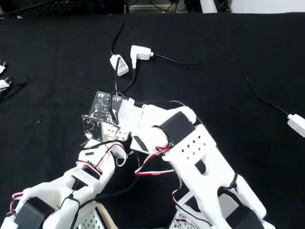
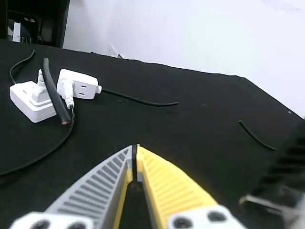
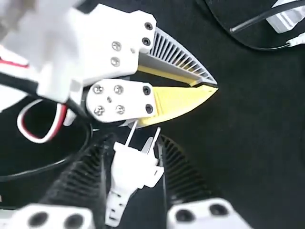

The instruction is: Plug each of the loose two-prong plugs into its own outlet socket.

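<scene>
My right gripper (image 3: 135, 143) has black fingers shut on a white two-prong plug (image 3: 133, 171), prongs pointing away from the wrist. Just beyond those prongs sits my left gripper (image 2: 135, 151), its grey and yellow fingers (image 3: 181, 98) shut tip to tip with nothing visible between them. A white outlet block (image 2: 29, 101) lies further off on the black table with a black-corded plug standing in it. Beside it a second white socket piece (image 2: 78, 86) shows two slots. From above, the two pieces (image 1: 119, 65) (image 1: 140, 52) lie just beyond both wrists.
Another white outlet block on a black cord lies at the right edge of the table (image 1: 228, 71). More white plugs (image 1: 3, 84) lie at the left edge. Black cords (image 2: 138, 100) trail across the cloth near the sockets. Both arms (image 1: 190, 152) crowd the front middle.
</scene>
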Available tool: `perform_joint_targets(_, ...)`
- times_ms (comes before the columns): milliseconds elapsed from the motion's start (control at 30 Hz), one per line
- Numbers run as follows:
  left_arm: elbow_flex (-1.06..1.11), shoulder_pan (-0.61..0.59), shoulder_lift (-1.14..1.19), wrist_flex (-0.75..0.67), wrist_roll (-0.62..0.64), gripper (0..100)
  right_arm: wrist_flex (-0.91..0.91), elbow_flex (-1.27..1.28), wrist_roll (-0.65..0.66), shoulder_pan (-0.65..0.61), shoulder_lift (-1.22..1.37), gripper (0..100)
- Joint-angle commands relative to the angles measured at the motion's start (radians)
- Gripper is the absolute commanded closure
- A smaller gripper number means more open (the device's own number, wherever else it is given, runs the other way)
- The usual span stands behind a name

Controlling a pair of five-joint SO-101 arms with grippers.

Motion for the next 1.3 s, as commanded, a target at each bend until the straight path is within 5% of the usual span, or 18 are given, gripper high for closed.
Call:
perform_joint_targets(0, 0.016, 0.030, -0.009, 0.003, -0.005, 97, -0.017, -0.058, -0.038, 0.017, -0.024, 98.6)
perform_joint_targets(200, 0.016, 0.031, -0.009, 0.005, -0.005, 97, -0.224, -0.093, -0.199, 0.114, -0.021, 98.6)
perform_joint_targets(500, 0.016, 0.035, -0.009, 0.005, -0.005, 97, -0.288, -0.051, -0.327, -0.012, -0.015, 98.6)
perform_joint_targets(900, 0.016, 0.054, -0.021, 0.092, -0.008, 97, -0.419, 0.067, -0.358, 0.063, -0.024, 98.6)
perform_joint_targets(1267, 0.016, -0.022, -0.017, -0.253, -0.003, 97, -0.361, 0.062, -0.422, 0.153, -0.025, 98.6)
